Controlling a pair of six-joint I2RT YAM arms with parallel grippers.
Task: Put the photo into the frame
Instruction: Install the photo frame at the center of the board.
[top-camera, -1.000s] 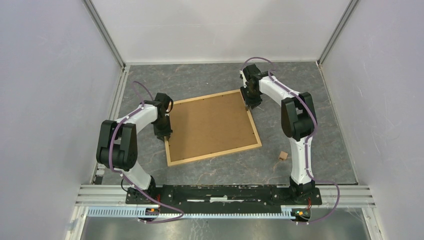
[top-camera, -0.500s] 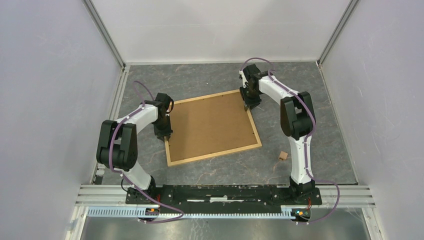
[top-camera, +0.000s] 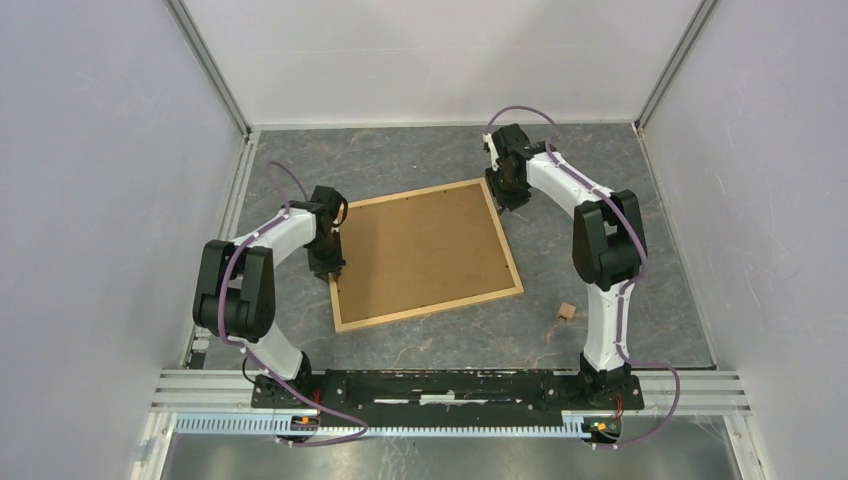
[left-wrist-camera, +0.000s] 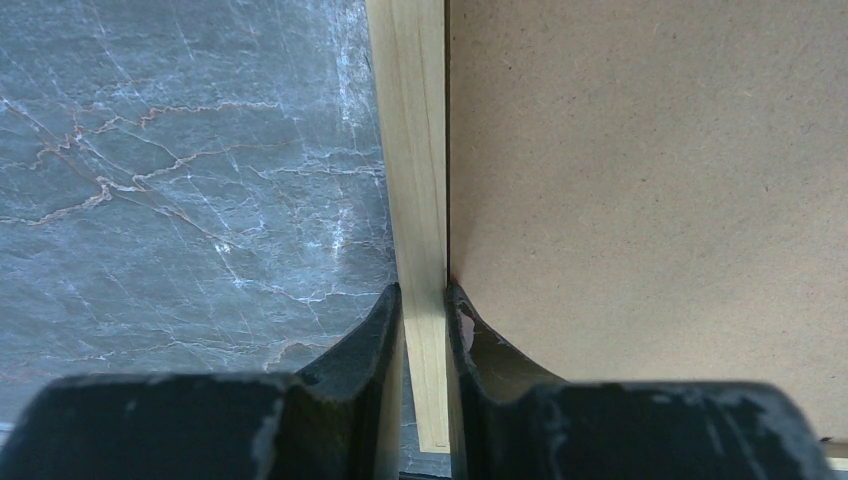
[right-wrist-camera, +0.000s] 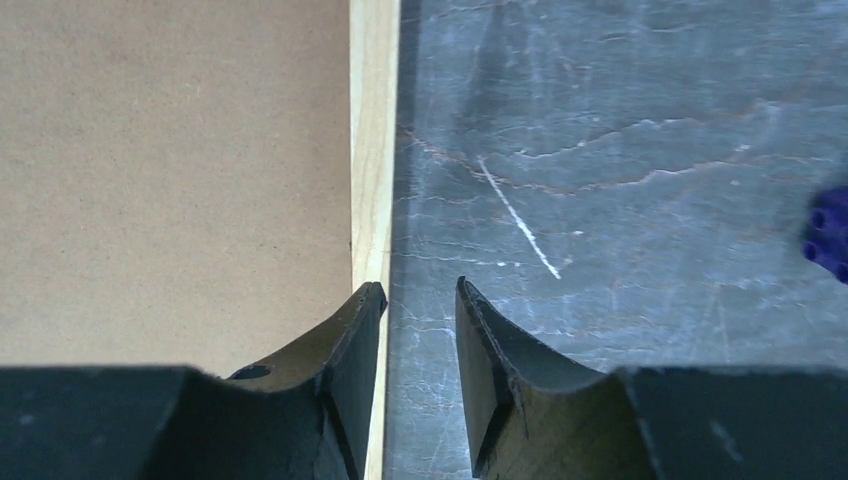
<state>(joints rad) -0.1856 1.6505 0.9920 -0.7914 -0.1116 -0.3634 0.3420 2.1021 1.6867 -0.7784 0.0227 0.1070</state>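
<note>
Firmly, left tool (left-wrist-camera: 424, 295) grips the frame (top-camera: 425, 250) by its left edge; right tool (right-wrist-camera: 420, 290) gapes empty beside it.

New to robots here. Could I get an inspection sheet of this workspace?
Surface: grey marbled tabletop.
Job's things: light wooden picture frame lying face down, brown backing board up; photo, nothing seen.
Clutter: small tan block right of the frame.
Pincers: left pincer shut on the frame's left strip; right pincer open beside the right strip.
Cables: purple cables along both arms.
Surroundings: plain white walls, metal rail in front.
</note>
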